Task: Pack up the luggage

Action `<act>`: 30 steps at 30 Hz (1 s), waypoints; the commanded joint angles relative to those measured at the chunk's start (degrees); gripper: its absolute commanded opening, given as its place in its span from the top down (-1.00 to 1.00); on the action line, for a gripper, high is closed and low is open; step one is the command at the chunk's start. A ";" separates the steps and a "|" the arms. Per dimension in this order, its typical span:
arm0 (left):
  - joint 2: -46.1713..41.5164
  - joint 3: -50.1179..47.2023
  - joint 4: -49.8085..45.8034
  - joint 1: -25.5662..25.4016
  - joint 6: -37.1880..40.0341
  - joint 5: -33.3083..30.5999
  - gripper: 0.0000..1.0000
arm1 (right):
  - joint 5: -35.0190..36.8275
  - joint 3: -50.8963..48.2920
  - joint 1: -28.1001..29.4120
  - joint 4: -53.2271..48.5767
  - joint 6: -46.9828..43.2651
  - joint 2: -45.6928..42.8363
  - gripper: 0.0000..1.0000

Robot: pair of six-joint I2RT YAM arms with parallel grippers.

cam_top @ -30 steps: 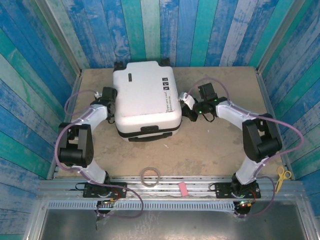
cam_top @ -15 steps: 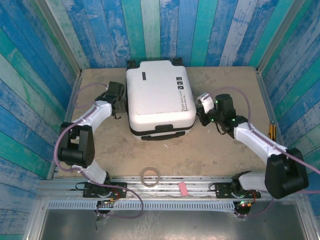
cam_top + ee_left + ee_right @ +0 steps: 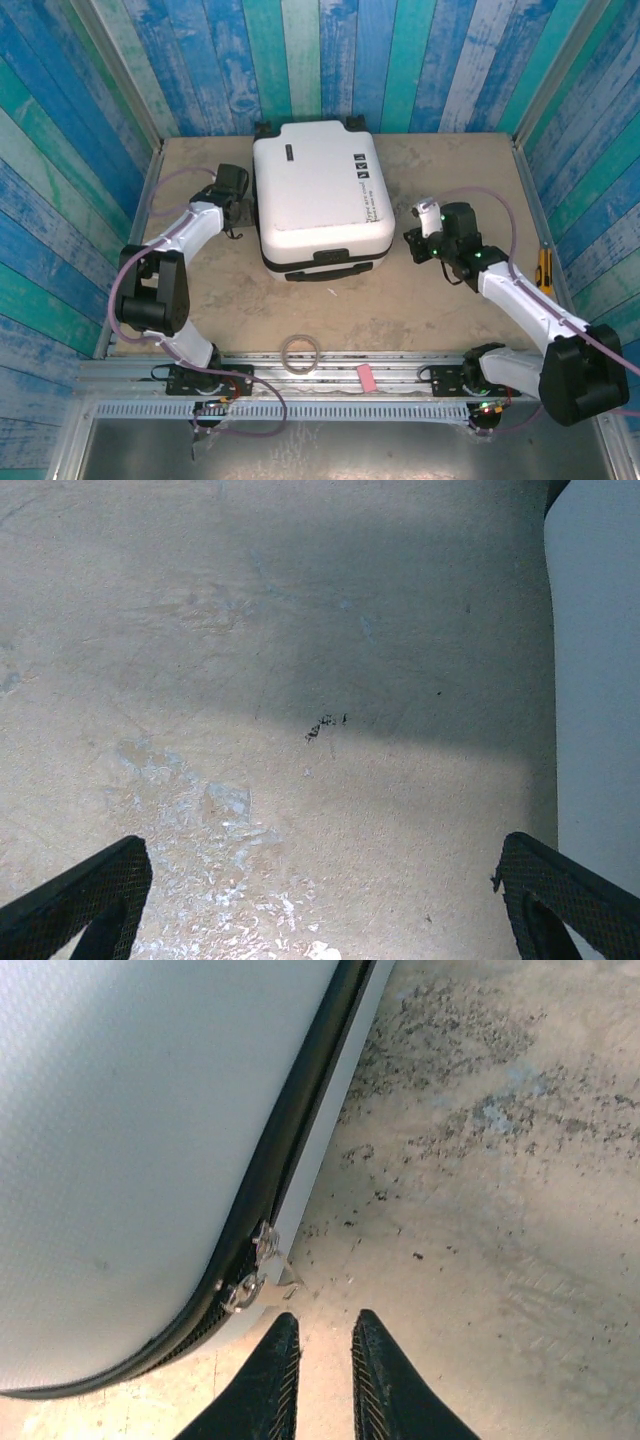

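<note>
- Suitcase (image 3: 318,195): closed, flat at 12 o'clock on the table (image 3: 420,300); contents hidden.
- Left gripper (image 3: 318,880): spread wide, at its 9 o'clock edge.
- Right gripper (image 3: 325,1320): nearly pressed together, empty, at 3 o'clock.

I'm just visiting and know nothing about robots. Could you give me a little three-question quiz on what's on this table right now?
1. True or false: the luggage lies closed, white shell up, on the table.
2. The left gripper is: A) wide open over bare table; B) shut on the handle; C) holding tape.
3. Which small metal parts sit just ahead of the right gripper?
Key: 1 true; 2 A; 3 the zipper pulls.
</note>
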 commanded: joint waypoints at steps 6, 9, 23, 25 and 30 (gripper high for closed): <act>-15.77 -7.85 16.99 -1.10 -4.10 -0.02 -0.87 | 0.39 0.14 -3.63 1.07 4.25 2.58 0.21; -24.73 -19.99 33.75 -1.08 -3.15 -3.32 -0.87 | 3.71 -0.61 -4.85 6.27 4.33 2.69 -0.01; -53.44 -59.72 68.85 -1.04 7.38 -15.27 -0.87 | 20.19 -18.69 -9.86 45.50 -3.98 5.62 -1.00; -53.22 -62.70 72.87 -1.08 8.11 -15.77 -0.87 | 17.23 -17.33 -10.24 44.53 -5.59 6.17 -1.00; -43.59 -65.92 84.41 -1.09 11.48 -15.35 -0.87 | 11.71 -14.44 -11.03 47.10 -7.57 11.67 -1.00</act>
